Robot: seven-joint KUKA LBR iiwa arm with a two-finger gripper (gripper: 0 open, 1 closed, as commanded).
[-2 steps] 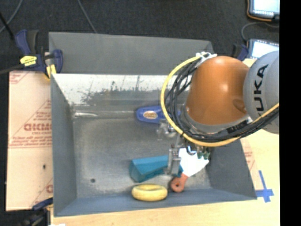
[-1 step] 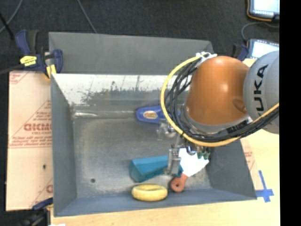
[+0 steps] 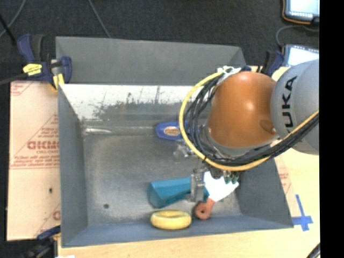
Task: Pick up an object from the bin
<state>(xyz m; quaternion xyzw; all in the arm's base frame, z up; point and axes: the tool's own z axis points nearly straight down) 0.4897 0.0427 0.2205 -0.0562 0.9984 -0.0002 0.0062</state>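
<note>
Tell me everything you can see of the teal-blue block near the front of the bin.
The teal-blue block is a plain, matte wedge with no markings, probably plastic or foam. It lies on the bin's floor near the front wall, long axis across the view, with its wider end to the left. Its right end runs up to the gripper, which covers part of it; whether it is gripped cannot be told. A yellow ring lies just in front, seemingly not touching.

claw (image 3: 200,190) low beside blue wedge (image 3: 169,191), yellow ring (image 3: 170,220) near front wall, grey bin (image 3: 115,165)
</note>
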